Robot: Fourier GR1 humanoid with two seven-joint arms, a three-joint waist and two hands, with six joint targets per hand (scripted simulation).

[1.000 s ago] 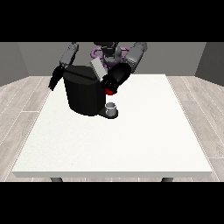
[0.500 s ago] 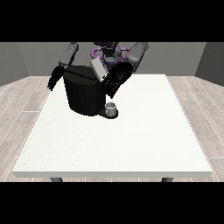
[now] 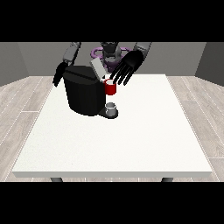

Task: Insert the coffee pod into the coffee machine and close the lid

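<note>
The hand at the view's right [image 3: 127, 66] hangs released, fingers spread, just above a red thing at the machine [image 3: 110, 88]. The black coffee machine [image 3: 84, 90] sits left of centre on the tabletop [image 3: 131, 140], lid [image 3: 97, 68] tilted up. A grey thing [image 3: 111, 107] rests at its base. The hand at the view's left [image 3: 58, 74] sits beside the machine; whether it's clenched, I can't tell.

We see a matt white tabletop [image 3: 131, 140] with a fine speckle, a matt black, plastic-looking coffee machine [image 3: 83, 94], a glossy red thing at the machine [image 3: 110, 88], and a pale wood-plank floor [image 3: 26, 100].
</note>
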